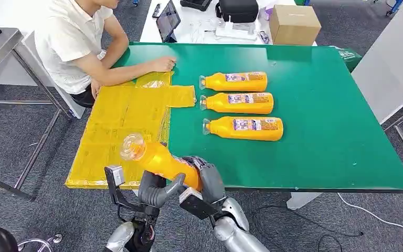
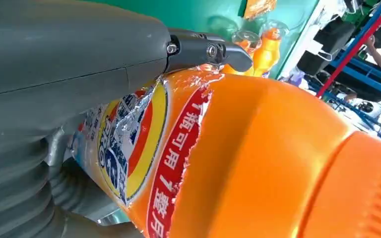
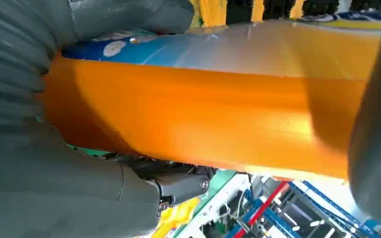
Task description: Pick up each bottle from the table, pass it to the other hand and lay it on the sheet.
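Both hands — left hand (image 1: 157, 191) and right hand (image 1: 202, 181) — grasp one orange bottle (image 1: 160, 160) mid-handover at the table's (image 1: 320, 152) near edge. Wrist views confirm each grip; three bottles (image 1: 244, 103) wait — none lies on the yellow sheet (image 1: 120, 115).

I grip one orange plastic bottle (image 1: 160, 160) with a clear cap between my left hand (image 1: 160, 191) and right hand (image 1: 207, 181), tilted, cap up and away from me. Beyond my right hand three more orange bottles (image 1: 244, 102) lie side by side. Ahead of my left hand spreads the yellow plastic sheet (image 1: 120, 118), flat
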Controlling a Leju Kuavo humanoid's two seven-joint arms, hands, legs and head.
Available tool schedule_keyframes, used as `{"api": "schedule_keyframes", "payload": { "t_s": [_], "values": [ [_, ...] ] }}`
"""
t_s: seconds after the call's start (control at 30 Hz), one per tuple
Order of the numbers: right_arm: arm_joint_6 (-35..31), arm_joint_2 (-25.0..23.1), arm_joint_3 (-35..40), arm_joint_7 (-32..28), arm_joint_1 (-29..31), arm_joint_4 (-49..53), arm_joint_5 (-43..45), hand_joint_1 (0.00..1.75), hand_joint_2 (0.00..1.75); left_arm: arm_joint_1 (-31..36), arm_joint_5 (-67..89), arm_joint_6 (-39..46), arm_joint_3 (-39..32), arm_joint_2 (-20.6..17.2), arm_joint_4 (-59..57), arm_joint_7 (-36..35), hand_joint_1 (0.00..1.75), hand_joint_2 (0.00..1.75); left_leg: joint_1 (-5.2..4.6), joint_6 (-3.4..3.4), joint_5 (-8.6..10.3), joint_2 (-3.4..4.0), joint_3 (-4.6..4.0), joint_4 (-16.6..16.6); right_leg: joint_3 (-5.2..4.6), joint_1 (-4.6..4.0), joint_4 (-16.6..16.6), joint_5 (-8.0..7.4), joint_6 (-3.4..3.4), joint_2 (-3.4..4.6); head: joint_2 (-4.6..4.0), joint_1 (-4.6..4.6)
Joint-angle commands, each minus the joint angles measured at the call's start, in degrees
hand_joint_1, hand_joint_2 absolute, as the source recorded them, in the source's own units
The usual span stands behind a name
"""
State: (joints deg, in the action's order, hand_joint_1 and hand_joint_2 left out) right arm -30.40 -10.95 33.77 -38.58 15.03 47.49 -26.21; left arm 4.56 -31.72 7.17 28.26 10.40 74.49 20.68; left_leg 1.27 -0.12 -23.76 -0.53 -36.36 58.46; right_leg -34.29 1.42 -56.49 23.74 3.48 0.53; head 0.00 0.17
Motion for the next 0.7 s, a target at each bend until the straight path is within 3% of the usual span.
{"api": "schedule_keyframes", "payload": {
  "t_s": [0.03,0.07,0.1,0.13,0.17,0.2,0.23,0.47,0.5,0.6,0.7],
  "values": [
    [-1.6,0.1,5.1,0.4,3.0,-7.3,-1.6,1.73,1.75,3.1,-1.3,0.4,0.6,-1.1,-3.9,-0.3,0.0,1.75,0.01,0.05,-0.03,0.03,0.18,-0.1,0.17,-0.04,0.1,0.03,-0.12,-0.04,0.0,0.0],
    [-1.6,0.1,5.1,0.4,3.0,-7.3,-1.6,1.73,1.75,3.1,-1.3,0.4,0.6,-1.1,-3.9,-0.3,0.0,1.75,0.02,0.07,-0.06,0.05,0.28,-0.1,0.27,-0.06,0.1,0.05,-0.17,-0.04,0.0,0.0],
    [-1.5,0.0,5.2,0.4,3.1,-7.6,-1.4,1.75,1.75,3.2,-1.4,0.6,0.5,-1.0,-4.0,-0.1,1.57,1.75,0.02,0.06,-0.04,0.04,0.21,-0.1,0.2,-0.05,0.1,0.04,-0.13,-0.04,0.0,0.0],
    [-2.7,0.0,6.1,0.7,3.4,-8.5,-2.0,1.66,1.75,3.3,-1.4,0.7,0.5,-1.0,-4.1,0.3,1.75,1.75,0.01,0.09,-0.07,0.03,0.3,-0.1,0.3,-0.06,0.1,0.07,-0.19,-0.07,0.0,0.0],
    [-2.6,-0.1,6.3,0.7,3.3,-8.7,-2.0,1.48,1.75,3.4,-1.3,0.7,0.4,-1.1,-4.0,0.6,1.75,1.75,0.01,0.07,-0.04,0.01,0.2,-0.1,0.21,-0.05,0.1,0.05,-0.14,-0.07,0.0,0.02],
    [-2.2,-0.3,6.3,0.6,3.1,-8.9,-1.6,0.54,1.75,3.4,-1.2,0.7,0.4,-1.0,-4.0,0.7,1.75,1.75,0.01,0.06,-0.03,0.01,0.16,-0.1,0.16,-0.04,0.1,0.04,-0.11,-0.06,0.0,0.0],
    [-2.6,-0.3,6.6,0.5,3.1,-9.1,-1.7,0.02,1.75,3.4,-1.2,0.7,0.4,-1.0,-4.0,0.7,1.75,1.75,0.01,0.08,-0.06,0.03,0.27,-0.1,0.28,-0.06,0.1,0.06,-0.18,-0.07,0.0,0.0],
    [-9.2,-0.2,10.0,3.8,4.7,-11.7,-7.9,0.0,1.75,3.7,-1.4,0.9,-0.4,-0.7,-4.8,0.9,1.75,1.75,0.03,0.11,-0.11,0.07,0.44,-0.1,0.44,-0.1,0.1,0.1,-0.29,-0.07,0.0,0.0],
    [-9.6,0.2,9.4,5.0,4.6,-10.9,-10.5,0.0,0.0,3.7,-1.5,0.9,-0.7,-0.7,-4.9,0.9,1.75,1.75,0.01,0.07,-0.04,0.05,0.18,-0.1,0.17,-0.04,0.1,0.03,-0.14,-0.03,0.0,0.0],
    [-9.6,0.2,4.6,6.5,2.7,-7.6,-16.2,0.0,0.0,3.4,-1.8,1.2,-1.7,-0.6,-4.6,1.0,1.75,1.75,0.02,0.09,-0.06,-0.01,0.26,-0.1,0.29,-0.07,0.1,0.08,-0.19,-0.12,0.0,0.02],
    [-9.6,-0.9,1.0,4.1,0.6,-6.1,-16.2,0.0,0.0,2.6,-2.3,1.3,-2.6,-0.9,-3.8,1.0,1.75,1.75,0.03,0.07,-0.07,0.01,0.23,-0.1,0.24,-0.08,0.1,0.07,-0.18,-0.08,0.0,0.02]
  ]
}}
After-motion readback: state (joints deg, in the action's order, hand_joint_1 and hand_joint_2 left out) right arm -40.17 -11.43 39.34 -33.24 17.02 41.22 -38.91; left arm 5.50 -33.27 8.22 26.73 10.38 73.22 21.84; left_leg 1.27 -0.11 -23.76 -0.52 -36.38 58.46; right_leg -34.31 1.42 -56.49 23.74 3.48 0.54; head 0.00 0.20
